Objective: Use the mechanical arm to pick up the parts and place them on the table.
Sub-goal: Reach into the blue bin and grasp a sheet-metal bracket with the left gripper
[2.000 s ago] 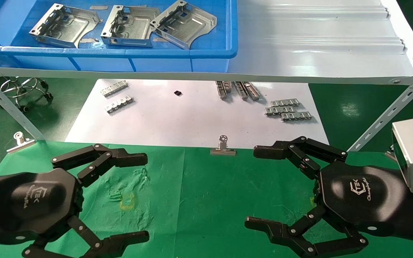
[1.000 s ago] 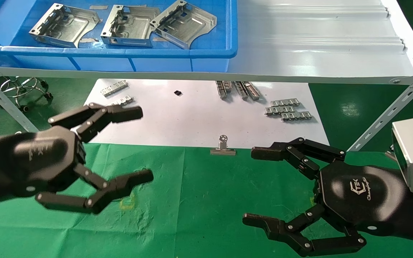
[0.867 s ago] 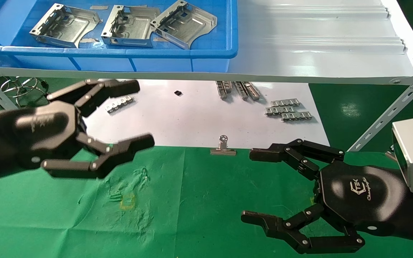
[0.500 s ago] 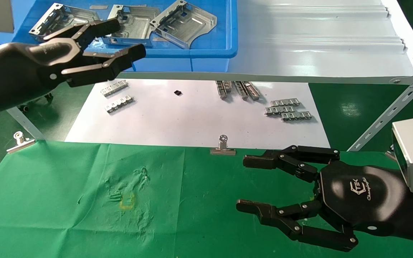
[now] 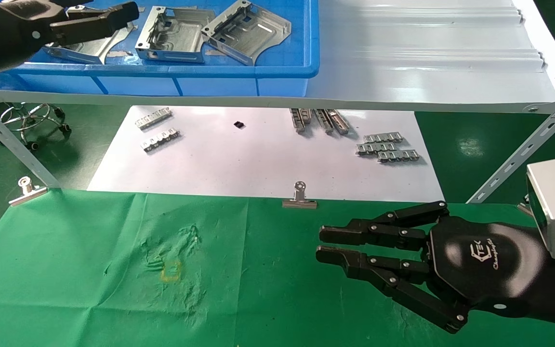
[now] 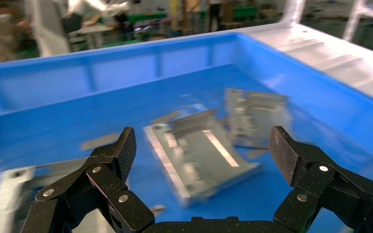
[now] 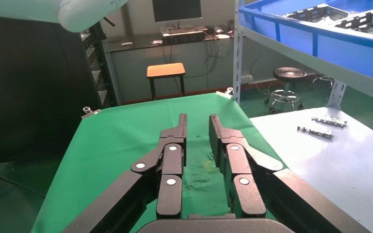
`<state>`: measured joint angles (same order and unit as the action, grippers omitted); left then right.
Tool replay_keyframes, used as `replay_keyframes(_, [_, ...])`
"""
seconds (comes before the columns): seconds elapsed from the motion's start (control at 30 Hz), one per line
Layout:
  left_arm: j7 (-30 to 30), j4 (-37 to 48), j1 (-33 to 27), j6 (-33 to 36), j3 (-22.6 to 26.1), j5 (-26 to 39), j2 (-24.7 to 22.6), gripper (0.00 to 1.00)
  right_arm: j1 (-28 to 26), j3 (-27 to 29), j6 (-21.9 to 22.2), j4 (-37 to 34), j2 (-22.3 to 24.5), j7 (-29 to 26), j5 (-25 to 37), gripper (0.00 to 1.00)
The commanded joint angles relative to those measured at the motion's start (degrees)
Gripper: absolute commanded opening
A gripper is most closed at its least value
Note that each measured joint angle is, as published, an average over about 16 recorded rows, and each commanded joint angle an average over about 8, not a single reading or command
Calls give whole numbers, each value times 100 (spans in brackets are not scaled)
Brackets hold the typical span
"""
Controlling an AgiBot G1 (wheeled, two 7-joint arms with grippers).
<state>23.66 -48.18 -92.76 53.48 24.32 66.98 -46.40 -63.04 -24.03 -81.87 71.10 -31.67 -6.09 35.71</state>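
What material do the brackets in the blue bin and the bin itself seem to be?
The brackets look like stamped sheet metal, bare silver, with bright glints and pressed channels. The bin seems moulded plastic: even blue, smooth, softly glossy walls.

A white sheet [image 5: 258,159] lay below the grey shelf [image 5: 427,62]. Ribbed metal strips [image 5: 387,147] rested on it. A blue bin [image 5: 186,77] sat on the shelf.
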Motion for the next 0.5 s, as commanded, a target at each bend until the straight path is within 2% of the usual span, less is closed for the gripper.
replay_keyframes(0.03, [149,140,-175,-169,92,214,-16,100,0,0,0,0,0,0,0,0])
replay_keyframes(0.27, [549,782,-724,-306,377,714,-190,100,0,0,0,0,0,0,0,0])
replay_keyframes(0.5, [603,1498,-1285,-331,627,1158,-424,100,0,0,0,0,0,0,0,0])
